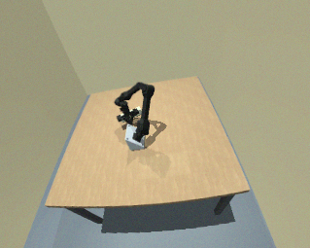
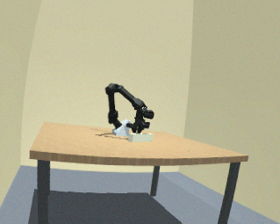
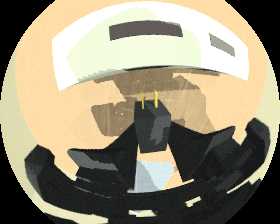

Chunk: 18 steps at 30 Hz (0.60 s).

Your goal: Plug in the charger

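Note:
The white power strip [image 3: 90, 52] [image 2: 140, 138] lies on the table, across the top of the wrist view. A wide dark slot [image 3: 145, 30] and a smaller grey slot [image 3: 221, 44] show on it. My gripper [image 3: 149, 122] is shut on the black charger [image 3: 152, 122], between its two fingers. The charger's two gold prongs [image 3: 149, 100] are bare and point toward the strip's near edge, apart from the slots in that view. In the exterior view the gripper is low, just behind and above the strip. The arm hides much of the strip in the top view, and the charger is too small to tell there.
A pale blue-white block [image 1: 134, 138] [image 2: 121, 129] [image 3: 151, 172] stands at the arm's base on the wooden table [image 1: 193, 154] [image 2: 87, 145]. The arm's shadow falls on the table between the charger and the strip in the wrist view.

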{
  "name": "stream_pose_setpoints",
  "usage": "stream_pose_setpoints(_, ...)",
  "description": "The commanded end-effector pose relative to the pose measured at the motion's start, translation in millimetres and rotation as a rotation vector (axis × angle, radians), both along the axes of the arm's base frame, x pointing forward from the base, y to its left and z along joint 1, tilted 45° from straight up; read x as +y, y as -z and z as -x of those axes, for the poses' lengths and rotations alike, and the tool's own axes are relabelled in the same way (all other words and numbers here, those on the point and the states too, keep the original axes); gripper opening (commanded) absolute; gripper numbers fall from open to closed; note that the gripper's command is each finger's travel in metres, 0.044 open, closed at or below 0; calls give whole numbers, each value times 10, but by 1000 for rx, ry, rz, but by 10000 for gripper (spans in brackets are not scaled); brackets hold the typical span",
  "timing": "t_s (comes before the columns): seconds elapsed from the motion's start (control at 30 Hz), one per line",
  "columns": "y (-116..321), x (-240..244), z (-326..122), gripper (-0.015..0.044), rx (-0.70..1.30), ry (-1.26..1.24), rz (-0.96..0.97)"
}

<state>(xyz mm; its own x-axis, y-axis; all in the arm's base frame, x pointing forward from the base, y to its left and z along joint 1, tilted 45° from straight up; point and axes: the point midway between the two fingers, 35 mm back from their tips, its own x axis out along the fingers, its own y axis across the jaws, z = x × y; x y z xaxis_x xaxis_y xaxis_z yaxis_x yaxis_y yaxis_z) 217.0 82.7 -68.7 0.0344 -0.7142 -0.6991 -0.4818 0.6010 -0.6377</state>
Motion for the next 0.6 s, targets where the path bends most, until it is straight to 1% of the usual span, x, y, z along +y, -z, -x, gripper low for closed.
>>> stream_pose_setpoints(0.0, 7, 28, -58, 0, 1, -12, 2)
stream_pose_setpoints(0.57, 16, 39, -95, 0, 4, -15, 3)
